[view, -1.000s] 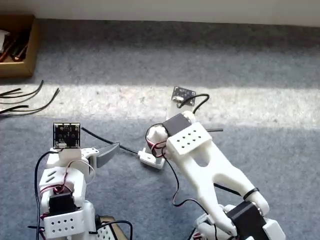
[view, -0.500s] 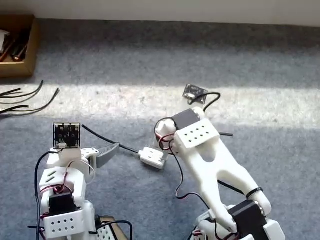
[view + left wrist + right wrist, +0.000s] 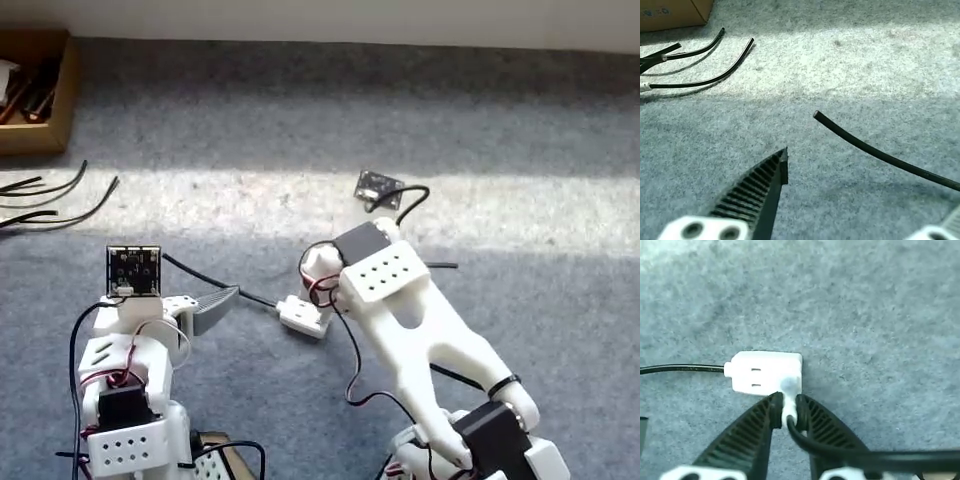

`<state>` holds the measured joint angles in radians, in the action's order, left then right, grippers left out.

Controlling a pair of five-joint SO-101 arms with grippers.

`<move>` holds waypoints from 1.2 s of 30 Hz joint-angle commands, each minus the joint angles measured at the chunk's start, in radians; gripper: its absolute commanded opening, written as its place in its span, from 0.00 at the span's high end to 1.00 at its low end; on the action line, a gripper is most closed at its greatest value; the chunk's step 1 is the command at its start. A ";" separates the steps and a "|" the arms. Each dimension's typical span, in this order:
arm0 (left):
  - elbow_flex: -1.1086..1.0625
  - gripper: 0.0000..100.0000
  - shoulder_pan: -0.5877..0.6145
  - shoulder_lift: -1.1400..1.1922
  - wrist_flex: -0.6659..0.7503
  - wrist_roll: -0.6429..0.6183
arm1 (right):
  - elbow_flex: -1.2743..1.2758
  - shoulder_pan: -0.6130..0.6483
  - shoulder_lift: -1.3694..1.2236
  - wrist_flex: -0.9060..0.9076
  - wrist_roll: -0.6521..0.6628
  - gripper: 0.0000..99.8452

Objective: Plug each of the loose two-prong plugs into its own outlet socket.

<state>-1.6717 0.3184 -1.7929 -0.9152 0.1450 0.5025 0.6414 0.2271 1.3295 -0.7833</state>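
A white outlet block (image 3: 765, 371) with two slots facing up lies on the grey carpet, and a black cord (image 3: 680, 369) leaves one end. My right gripper (image 3: 786, 402) is shut on a small white plug (image 3: 788, 390) that is held over the block's right end; its black cord (image 3: 840, 452) runs off to the right over the right finger. From above, the block (image 3: 303, 315) sits just under the right arm's wrist. My left gripper (image 3: 865, 195) is open over bare carpet, its dark finger (image 3: 215, 305) left of the block, near the cord's free end (image 3: 816, 115).
Several loose black cables (image 3: 55, 200) lie at the far left, below a cardboard box (image 3: 35, 95) in the back left corner. Grey carpet (image 3: 520, 150) stretches open behind and to the right of the arms.
The right arm swung to the right half a second ago and has come back left over the outlet block. The left arm has stayed still.
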 commanded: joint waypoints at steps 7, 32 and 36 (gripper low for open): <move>0.007 0.50 -0.015 -0.008 0.017 -0.009 | -0.002 0.031 -0.022 0.015 -0.011 1.00; 0.007 0.50 -0.015 -0.008 0.012 -0.009 | 0.087 0.076 -0.352 -0.166 0.000 1.00; 0.007 0.50 -0.015 -0.008 0.012 -0.009 | 0.076 0.077 -0.352 -0.174 0.129 0.99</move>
<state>-1.6717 0.3184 -1.7929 -0.9152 0.1450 0.5501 0.6859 -0.0322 1.1945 -0.7449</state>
